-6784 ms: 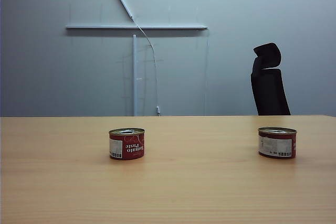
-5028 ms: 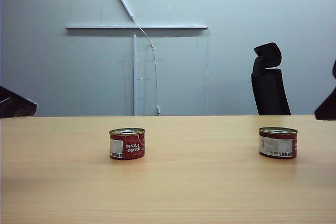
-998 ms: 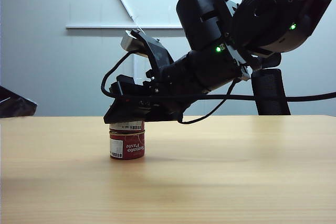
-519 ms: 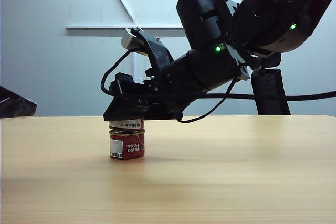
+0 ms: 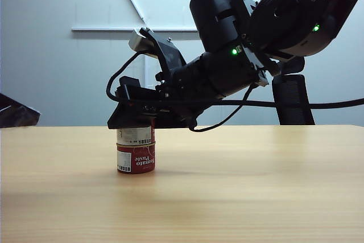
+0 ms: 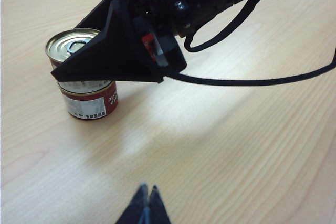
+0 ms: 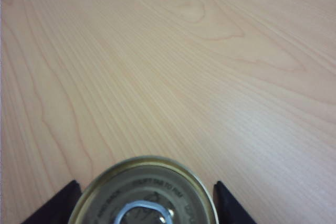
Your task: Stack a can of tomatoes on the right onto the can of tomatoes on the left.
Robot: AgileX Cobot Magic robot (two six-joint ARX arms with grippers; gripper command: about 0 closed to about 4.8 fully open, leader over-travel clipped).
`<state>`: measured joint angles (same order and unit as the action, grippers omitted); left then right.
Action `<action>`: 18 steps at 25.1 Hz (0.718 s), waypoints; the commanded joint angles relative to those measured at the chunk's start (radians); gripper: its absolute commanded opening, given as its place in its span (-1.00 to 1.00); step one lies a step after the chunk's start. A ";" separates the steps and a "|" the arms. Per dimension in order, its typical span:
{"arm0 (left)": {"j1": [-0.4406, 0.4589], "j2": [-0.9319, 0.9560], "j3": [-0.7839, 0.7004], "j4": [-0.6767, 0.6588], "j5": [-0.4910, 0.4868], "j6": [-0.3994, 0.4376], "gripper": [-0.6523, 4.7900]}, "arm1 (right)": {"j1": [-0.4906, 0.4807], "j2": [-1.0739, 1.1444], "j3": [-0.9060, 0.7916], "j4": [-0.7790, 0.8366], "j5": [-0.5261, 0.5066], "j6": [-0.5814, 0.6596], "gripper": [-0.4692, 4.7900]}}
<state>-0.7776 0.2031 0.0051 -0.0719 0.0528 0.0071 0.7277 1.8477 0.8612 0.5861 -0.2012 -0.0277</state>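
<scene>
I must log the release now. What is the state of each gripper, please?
Left gripper: shut, empty, away from the cans.
Right gripper: fingers either side of the upper can, which sits on the lower can; open or gripping cannot be told.

Glossy metal can lid (image 7: 144, 195), matt wood table (image 5: 256, 197)

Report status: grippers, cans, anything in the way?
Right gripper astride top can, open or gripping cannot be told. Top can sits on bottom can. Left gripper shut, off to the side. Nothing in the way.
</scene>
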 commanded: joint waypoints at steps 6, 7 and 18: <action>0.000 0.001 0.004 0.005 0.004 0.000 -0.77 | 0.002 -0.007 0.008 0.024 0.002 -0.002 1.00; 0.000 0.001 0.004 0.005 0.004 0.000 -0.77 | 0.002 -0.008 0.010 0.024 0.006 -0.002 1.00; 0.000 0.001 0.004 0.005 0.004 0.000 -0.77 | 0.002 -0.145 0.009 0.030 0.027 0.018 1.00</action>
<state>-0.7776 0.2024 0.0051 -0.0719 0.0528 0.0067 0.7273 1.7401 0.8658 0.6071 -0.1757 -0.0219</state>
